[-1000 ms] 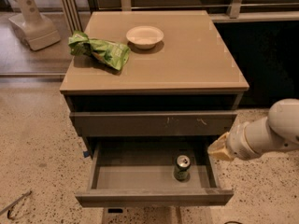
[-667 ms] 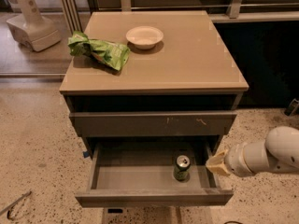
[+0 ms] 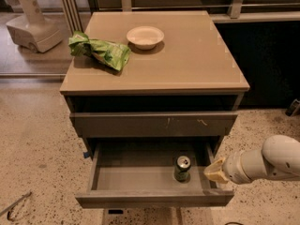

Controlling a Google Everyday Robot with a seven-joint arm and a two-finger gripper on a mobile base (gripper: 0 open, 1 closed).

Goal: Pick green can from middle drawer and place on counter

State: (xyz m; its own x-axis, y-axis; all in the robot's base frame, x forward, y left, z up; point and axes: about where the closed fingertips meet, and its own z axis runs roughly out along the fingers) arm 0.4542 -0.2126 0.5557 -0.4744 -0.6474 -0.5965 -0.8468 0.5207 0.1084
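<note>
**Arm drops to drawer level, can not yet grasped**

Since approx. 1 s ago the arm has sunk and slid a bit left. The gripper [image 3: 214, 171], which was up near the level of the scratched front [image 3: 154, 124], now sits low at the right wall of the open drawer [image 3: 140, 179], close to its front corner. Nothing else has shifted: the can [image 3: 182, 168] is in the same spot, as are the bag [image 3: 99, 51] and bowl [image 3: 145, 36] on the table [image 3: 197, 55].

Can stands upright on the drawer floor, right of centre and towards the front, silver top and tab up. It is near the gripper but clearly apart from it, w/ bare floor between them. Gripper therefore has nothing in it. How wide it is set can't be told from this angle.

Meaning for the task: this looks like the approach phase, i.e. arm getting down to can height before moving in sideways. Pick not begun and place not begun. Next move prob. needs the gripper to clear the right wall and come in over or beside the can w/o knocking it. The can is narrow and light, so a glancing touch could tip it. Table has plenty of bare surface on the right half for the drop-off.
</note>
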